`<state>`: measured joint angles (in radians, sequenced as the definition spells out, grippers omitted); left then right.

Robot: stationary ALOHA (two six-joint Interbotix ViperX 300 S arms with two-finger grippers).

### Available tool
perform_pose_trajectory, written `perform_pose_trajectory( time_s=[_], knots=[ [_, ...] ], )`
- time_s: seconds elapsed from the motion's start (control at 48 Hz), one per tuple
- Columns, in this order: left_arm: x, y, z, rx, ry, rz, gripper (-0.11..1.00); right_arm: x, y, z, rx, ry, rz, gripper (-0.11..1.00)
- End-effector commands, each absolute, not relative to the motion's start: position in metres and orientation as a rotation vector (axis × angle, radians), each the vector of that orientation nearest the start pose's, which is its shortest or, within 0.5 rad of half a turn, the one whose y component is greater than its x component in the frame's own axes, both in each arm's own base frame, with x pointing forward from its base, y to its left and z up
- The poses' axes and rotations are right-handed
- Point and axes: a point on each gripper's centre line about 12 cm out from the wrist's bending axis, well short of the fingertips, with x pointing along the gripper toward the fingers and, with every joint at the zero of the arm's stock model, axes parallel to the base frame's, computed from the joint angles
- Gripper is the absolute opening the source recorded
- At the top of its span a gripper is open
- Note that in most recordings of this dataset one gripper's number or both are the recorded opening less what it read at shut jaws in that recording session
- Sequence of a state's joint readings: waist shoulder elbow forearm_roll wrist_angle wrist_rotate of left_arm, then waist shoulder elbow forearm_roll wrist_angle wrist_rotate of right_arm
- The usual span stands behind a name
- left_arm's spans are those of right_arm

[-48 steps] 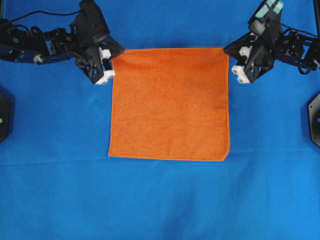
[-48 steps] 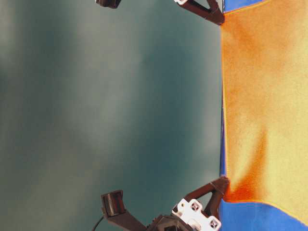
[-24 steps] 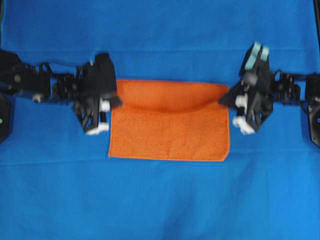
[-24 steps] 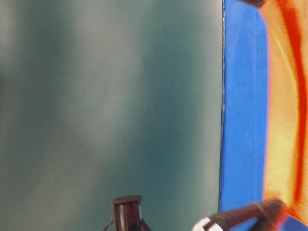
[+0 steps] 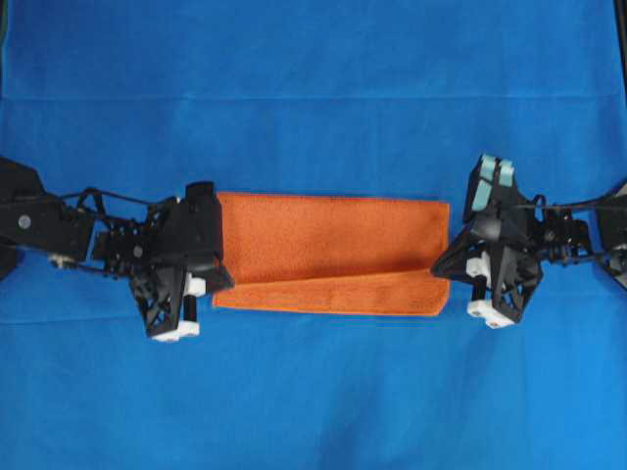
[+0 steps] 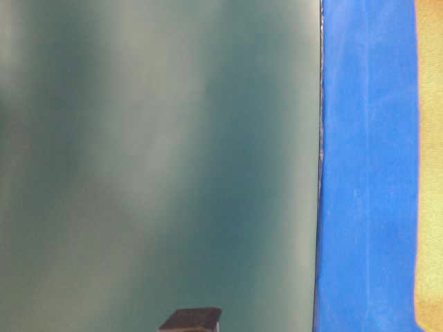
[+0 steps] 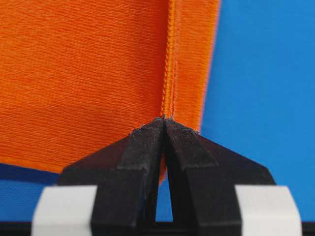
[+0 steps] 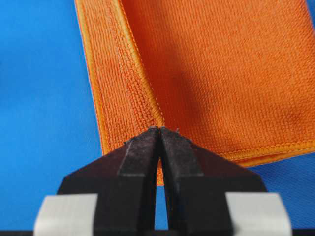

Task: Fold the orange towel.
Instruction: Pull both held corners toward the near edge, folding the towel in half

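We have the orange towel pinched by a hemmed corner in each clamped gripper, left gripper and right gripper, the cloth spreading away ahead of both tips. It looks light and limp, so the corners seem the best hold.

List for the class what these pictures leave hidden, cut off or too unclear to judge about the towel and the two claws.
- Overhead view: the left claw and right claw cover the orange towel corners; tips too small to read.
- Table-level view: the towel is cut off by the right edge; both claws are out of frame.
- Wrist views: black fingers hide the pinched hem; how many layers each grips cannot be told.
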<state>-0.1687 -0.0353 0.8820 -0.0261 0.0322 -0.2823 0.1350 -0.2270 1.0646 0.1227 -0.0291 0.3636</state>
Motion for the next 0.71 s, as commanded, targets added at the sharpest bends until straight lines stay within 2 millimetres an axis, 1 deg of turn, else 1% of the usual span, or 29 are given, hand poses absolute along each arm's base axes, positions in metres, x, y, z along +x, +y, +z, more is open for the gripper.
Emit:
perform_pose_trajectory(
  time_s=[0.0,0.125,0.25,0.5,0.625,0.687],
  knots=[
    [0.322,-0.061,0.120,-0.214,0.869,-0.042,0.00,0.276,0.042,0.128,0.399,0.817,-0.056,0.01],
    [0.323,-0.062,0.121,-0.218,0.863,-0.042,0.00,0.277,0.047,0.123,0.388,0.849,-0.047,0.01],
    [0.327,-0.062,0.124,-0.221,0.829,-0.049,0.00,0.277,0.050,0.122,0.383,0.858,-0.040,0.01],
    [0.329,-0.066,0.127,-0.222,0.778,-0.067,0.00,0.273,0.051,0.119,0.409,0.887,-0.054,0.01],
    [0.329,-0.066,0.126,-0.219,0.781,-0.066,0.01,0.274,0.051,0.119,0.416,0.894,-0.059,0.01],
    [0.328,-0.066,0.126,-0.217,0.781,-0.069,0.04,0.275,0.052,0.119,0.415,0.896,-0.059,0.02]
  ],
)
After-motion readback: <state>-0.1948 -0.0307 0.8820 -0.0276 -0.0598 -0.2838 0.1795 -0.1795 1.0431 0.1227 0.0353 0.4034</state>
